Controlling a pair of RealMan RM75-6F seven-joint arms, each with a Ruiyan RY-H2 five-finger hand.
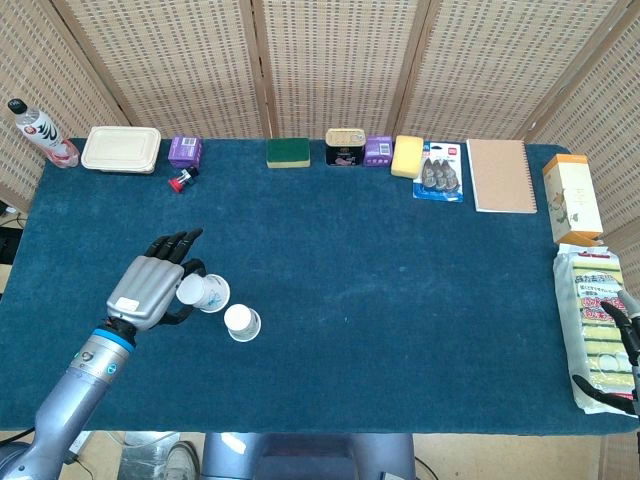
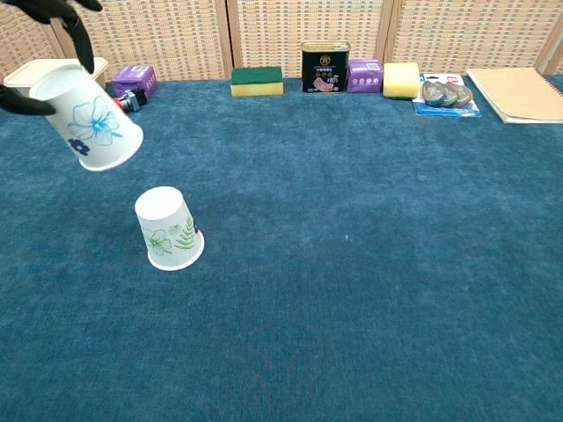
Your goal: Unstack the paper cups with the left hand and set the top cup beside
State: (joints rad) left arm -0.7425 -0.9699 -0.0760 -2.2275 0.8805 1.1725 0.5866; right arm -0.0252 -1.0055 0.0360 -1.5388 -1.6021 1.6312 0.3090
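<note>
- The table (image 1: 400,300), covered in blue cloth, carries the whole job; the bottom cup (image 2: 169,229) standing upside down on it serves as the landmark for everything else.
- The left hand (image 1: 150,285) hangs up and to the left of that cup, its fingers wrapped around the top cup (image 2: 88,119), which is clear of the cloth and tilted, mouth pointing down and to the right.
- The right hand (image 1: 625,340) shows only at the far right edge of the head view, well apart from the bottom cup and next to a pack of sponges (image 1: 595,320); whether its fingers are spread or curled I cannot tell.
- The bottom cup, printed with green leaves, stands alone with nothing on it, so the separating looks done.
- The top cup, printed with a blue flower, touches neither the bottom cup nor the table.
- What is left, by my reading: lower the top cup onto bare cloth just beside the bottom cup, straighten it so it stands, and let go.
- Spare cloth lies to the left of the bottom cup, so a spot for it appears free.
</note>
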